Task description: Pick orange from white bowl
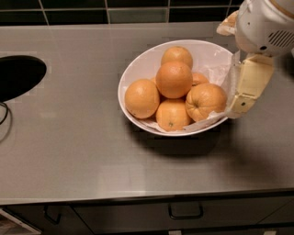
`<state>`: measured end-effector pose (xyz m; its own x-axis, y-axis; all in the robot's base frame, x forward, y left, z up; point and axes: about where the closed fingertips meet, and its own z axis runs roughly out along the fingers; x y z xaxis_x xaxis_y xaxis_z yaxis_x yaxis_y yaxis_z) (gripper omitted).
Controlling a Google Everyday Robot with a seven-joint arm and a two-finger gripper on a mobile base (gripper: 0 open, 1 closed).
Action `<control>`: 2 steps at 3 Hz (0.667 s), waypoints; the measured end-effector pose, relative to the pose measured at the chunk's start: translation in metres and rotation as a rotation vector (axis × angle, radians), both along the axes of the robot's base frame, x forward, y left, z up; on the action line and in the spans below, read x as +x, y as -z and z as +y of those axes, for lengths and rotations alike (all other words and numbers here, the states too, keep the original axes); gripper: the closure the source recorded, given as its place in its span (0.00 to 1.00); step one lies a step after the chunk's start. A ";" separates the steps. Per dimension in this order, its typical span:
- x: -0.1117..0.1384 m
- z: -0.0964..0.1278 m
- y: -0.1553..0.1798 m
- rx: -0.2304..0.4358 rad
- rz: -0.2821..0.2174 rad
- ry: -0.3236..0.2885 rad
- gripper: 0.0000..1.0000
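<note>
Gripper: the gripper (228, 69) hung at the right rim of the white bowl (123, 79), its white housing above the bowl's far right edge; the two cream fingers (250, 85) stood wide apart and held nothing
Near finger: it slanted down just outside the rim, its tip level with the bowl's near right edge, and touch could not be told
Orange: the orange (173, 79), the deepest in colour, sat on top of the pile at the bowl's middle, resting on the fruit below
Neighbours: a dimpled orange (206, 101) lay between it and the gripper, a paler orange (142, 97) to its left
Lining: crumpled paper (216, 64) rose along the right inner wall, beside the near finger
Open room: a broad stretch of grey counter (82, 151) ran left of the bowl to a dark oval opening (18, 75), and near of it to the counter's front edge
Edges: a dark tile wall (138, 13) closed the far side; a drawer handle (185, 212) showed under the front edge
</note>
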<state>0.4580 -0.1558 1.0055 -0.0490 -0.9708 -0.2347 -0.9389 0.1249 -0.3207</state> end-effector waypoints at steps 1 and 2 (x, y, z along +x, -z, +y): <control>0.009 0.014 0.004 0.013 0.004 -0.039 0.00; 0.009 0.015 0.004 0.013 0.004 -0.039 0.00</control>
